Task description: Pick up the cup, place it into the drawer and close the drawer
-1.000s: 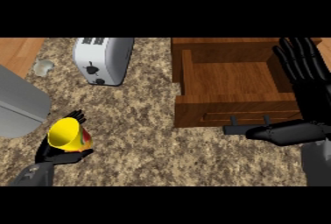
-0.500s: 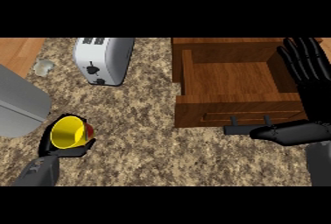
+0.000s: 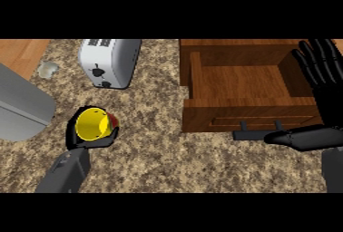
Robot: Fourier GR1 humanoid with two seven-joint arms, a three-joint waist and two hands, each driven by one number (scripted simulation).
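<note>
Yellow inside and red outside, the small round cup (image 3: 92, 124) sits in my left hand (image 3: 90, 140), whose black fingers curl round its lower side; its mouth faces up toward my head. It hangs over the speckled granite counter (image 3: 167, 158), near the counter's left part, just below the white two-slot toaster (image 3: 109, 61) and beside the grey rounded appliance (image 3: 20, 108) at the left edge.

The open wooden drawer (image 3: 201, 113) lies well apart from the cup, on the right, its bare brown floor showing and its dark bar handle (image 3: 258, 131) on the near front. My right hand (image 3: 318, 68) rests by the drawer's right wall, fingers straight and spread, gripping nothing; the thumb reaches out low near the handle.

I judge the pick-up done and the carry to be the step in hand. Next I need to take the cup rightward across the counter, clear the drawer's left wall and front panel, lower it onto the floor inside and let go. After that comes pushing the front panel shut.
</note>
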